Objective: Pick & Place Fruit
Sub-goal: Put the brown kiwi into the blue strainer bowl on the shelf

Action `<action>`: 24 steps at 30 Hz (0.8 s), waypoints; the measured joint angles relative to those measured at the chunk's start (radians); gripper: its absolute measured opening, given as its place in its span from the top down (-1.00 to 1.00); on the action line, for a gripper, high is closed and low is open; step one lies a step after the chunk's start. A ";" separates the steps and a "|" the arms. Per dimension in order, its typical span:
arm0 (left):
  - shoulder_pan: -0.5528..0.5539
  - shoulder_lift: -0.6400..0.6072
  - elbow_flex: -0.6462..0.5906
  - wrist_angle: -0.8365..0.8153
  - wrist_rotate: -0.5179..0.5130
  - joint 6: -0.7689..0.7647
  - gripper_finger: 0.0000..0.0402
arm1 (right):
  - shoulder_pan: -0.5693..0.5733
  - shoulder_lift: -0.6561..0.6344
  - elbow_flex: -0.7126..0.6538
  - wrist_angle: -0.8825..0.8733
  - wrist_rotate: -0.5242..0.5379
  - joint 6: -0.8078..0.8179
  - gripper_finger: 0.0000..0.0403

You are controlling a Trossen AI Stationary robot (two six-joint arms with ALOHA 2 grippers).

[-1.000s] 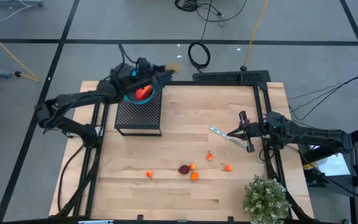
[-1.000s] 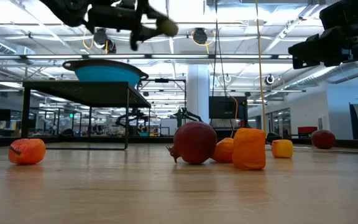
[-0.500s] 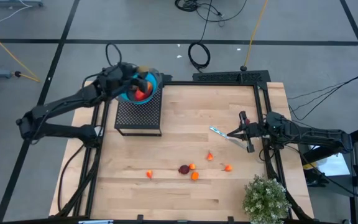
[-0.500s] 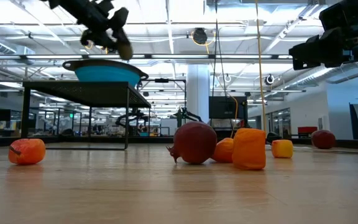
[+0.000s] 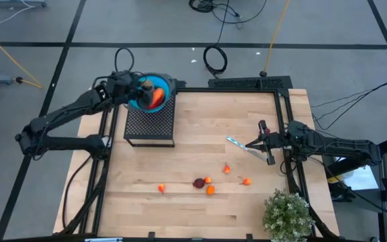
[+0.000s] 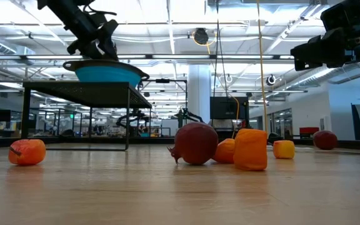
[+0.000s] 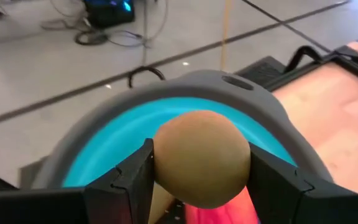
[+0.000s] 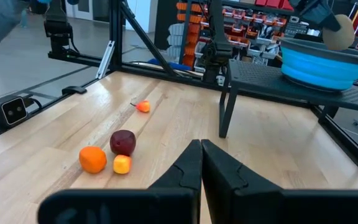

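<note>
I see a pale wooden bench [image 5: 200, 141] framed by dark rails, standing on a grey floor crossed by dark lines, with cables and a yellow cord lying beyond its far edge. On the bench's far left corner sits a black mesh stand [image 5: 150, 124] carrying a blue bowl [image 5: 140, 102] with a grey rim. My left gripper [image 5: 142, 86] hangs over that bowl, its jaws clamped on a brownish-green oval fruit [image 7: 201, 157]; a red-orange piece [image 5: 157, 97] already lies inside the bowl. Near the front edge, about mid-bench, the dark red fruit [image 5: 198, 182] lies with small orange ones just beside it [image 5: 210, 190], 1 more orange piece off toward the left [image 5: 160, 189] and 2 toward the right [image 5: 246, 181]. A thin silvery-blue utensil [image 5: 236, 142] lies near the right edge, close to my right gripper [image 5: 247, 145], whose jaws are pressed together with nothing between them. A bushy green plant [image 5: 287, 215] occupies the front right corner. From bench level I look into a large hall with ceiling lights, rows of frames and screens.
</note>
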 joint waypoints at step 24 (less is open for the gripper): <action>0.064 0.092 0.002 0.015 0.069 -0.057 -0.03 | 0.000 0.000 0.000 0.000 0.000 0.000 1.00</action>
